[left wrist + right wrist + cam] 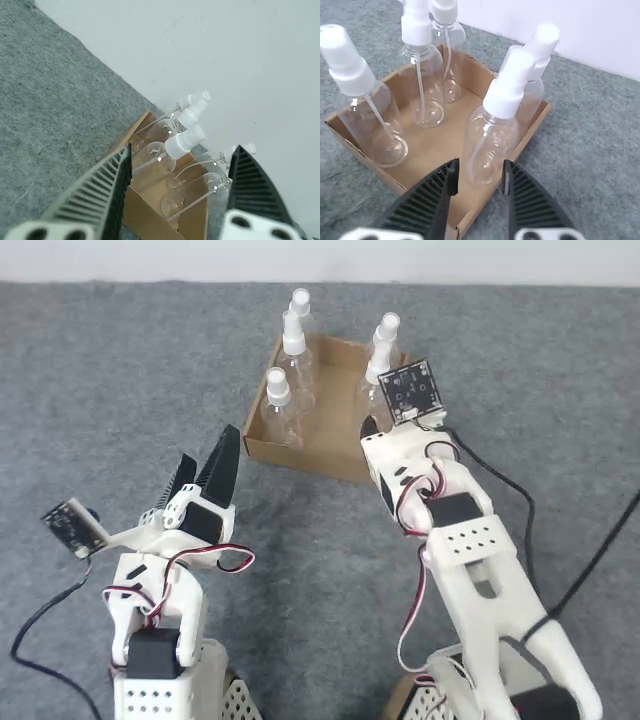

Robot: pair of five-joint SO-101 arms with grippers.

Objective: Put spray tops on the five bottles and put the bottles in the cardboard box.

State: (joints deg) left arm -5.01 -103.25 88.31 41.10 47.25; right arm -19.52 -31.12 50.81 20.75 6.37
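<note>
Now five spray-topped bottles (492, 135) in one cardboard box (427, 150), left hand (183, 149) and right hand (480, 164) released.

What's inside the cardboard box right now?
Five clear bottles stand upright in the cardboard box, each wearing a white spray top: three along one side, two along the other. In the high view the right arm covers the box's near corner.
</note>
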